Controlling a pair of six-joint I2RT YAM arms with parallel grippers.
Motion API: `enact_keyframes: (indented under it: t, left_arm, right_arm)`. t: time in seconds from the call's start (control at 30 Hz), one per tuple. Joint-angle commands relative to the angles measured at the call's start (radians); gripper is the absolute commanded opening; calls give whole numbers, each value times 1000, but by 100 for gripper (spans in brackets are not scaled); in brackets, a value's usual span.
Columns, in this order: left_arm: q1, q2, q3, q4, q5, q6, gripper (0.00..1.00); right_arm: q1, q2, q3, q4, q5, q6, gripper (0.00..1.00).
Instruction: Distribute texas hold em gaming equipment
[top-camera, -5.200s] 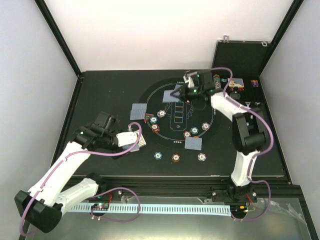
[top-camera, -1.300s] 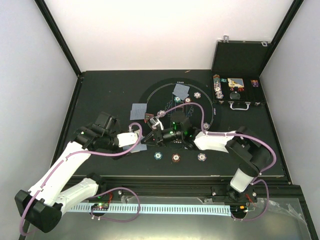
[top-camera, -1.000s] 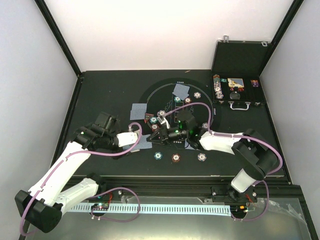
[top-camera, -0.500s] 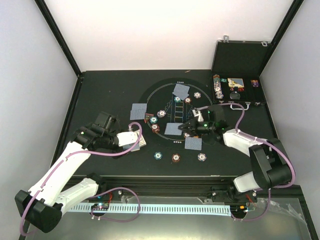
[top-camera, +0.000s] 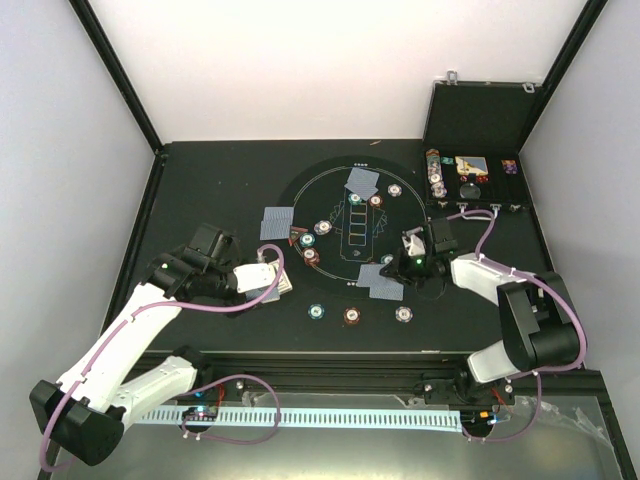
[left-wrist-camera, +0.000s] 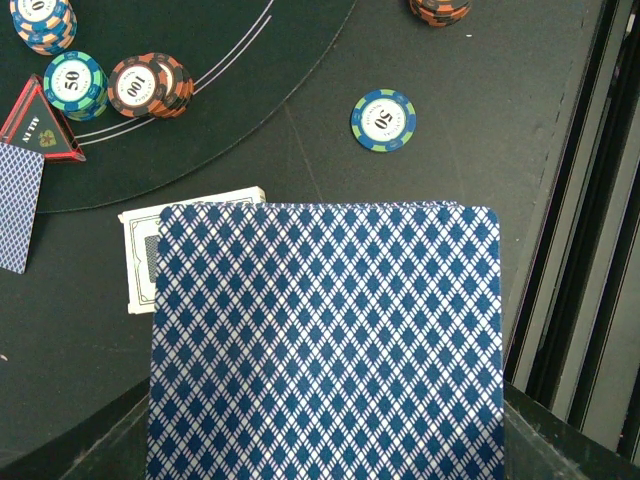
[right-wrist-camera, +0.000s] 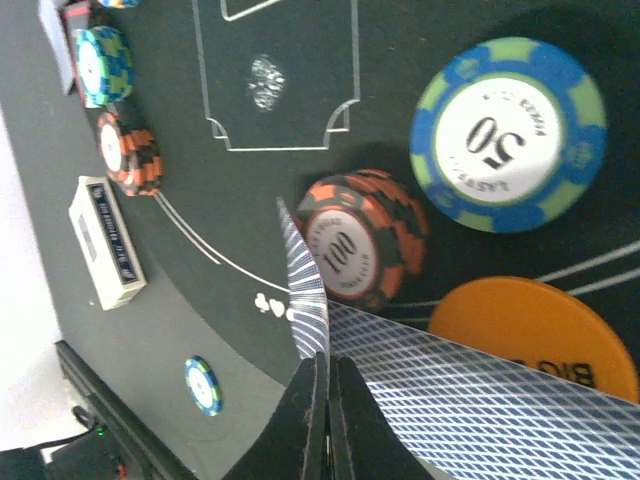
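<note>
My right gripper (right-wrist-camera: 328, 362) is pinched shut on a card (right-wrist-camera: 308, 295), lower centre of its wrist view, beside the brown-red chips (right-wrist-camera: 360, 240). My left gripper (top-camera: 262, 281) clamps the deck (left-wrist-camera: 325, 345), left of centre overhead.

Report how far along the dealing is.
Done: the far cards and left cards are laid out, chips beside them. In hand: the right jaws are shut on one card above the near-right cards; the left jaws hold the deck. Left: setting that card down, probably dealing more from the deck.
</note>
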Motion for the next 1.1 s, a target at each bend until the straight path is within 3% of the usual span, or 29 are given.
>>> enact_keyframes:
  t: [0.0,0.2,0.43,0.57,0.8,1.07]
  left_arm:
    - [5,-5,7,17,5,6,6]
    - [5,-3,4,20,15,4,6]
    - [6,-10,6,14,23,6,6]
    - [5,-5,12,14,29,4,6]
    - [5,3,22,10,41,-3,6]
    - [5,4,24,7,40,-3,6]
  right_arm:
    - [-3,-26,4,-77,72,-53,1]
    - [-2,-58,1,-149,139,-70,6]
    - [10,-170,52,-244,220,-65,50]
    - [71,-227,110,-265,235,-24,63]
    - [323,-169,174,17,9,179,84]
    - [520,23,230,403,-155,396,88]
